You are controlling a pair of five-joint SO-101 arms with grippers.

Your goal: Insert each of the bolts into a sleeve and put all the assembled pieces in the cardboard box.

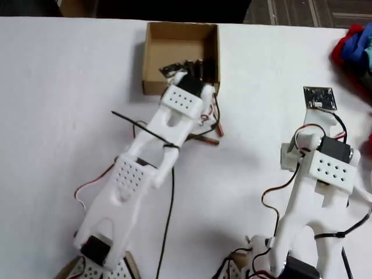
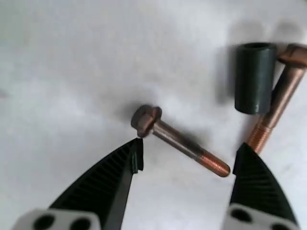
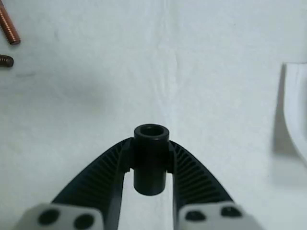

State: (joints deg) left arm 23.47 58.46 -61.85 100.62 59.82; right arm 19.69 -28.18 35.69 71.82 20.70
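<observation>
Bolt (image 2: 180,141) lies flat on the tabletop (image 2: 72,57) between the spread fingers of the left hand (image 2: 189,155), which grips nothing. A second bolt (image 2: 278,96) lies just beside a loose sleeve (image 2: 254,79). It is probably stiff, light, smooth metal that rolls easily, so pinch it across the shank. The right hand (image 3: 151,146) clamps another sleeve (image 3: 150,177), bore end clear. The cardboard box (image 1: 152,58), at 12 o'clock on the tabletop, holds dark pieces, partly hidden.

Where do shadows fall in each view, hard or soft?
High view: soft, faint shadows on the table under the left arm and right arm. Left wrist view: a soft dark halo beside the bolt and the loose sleeve. Right wrist view: a faint grey patch beyond the held sleeve.
</observation>
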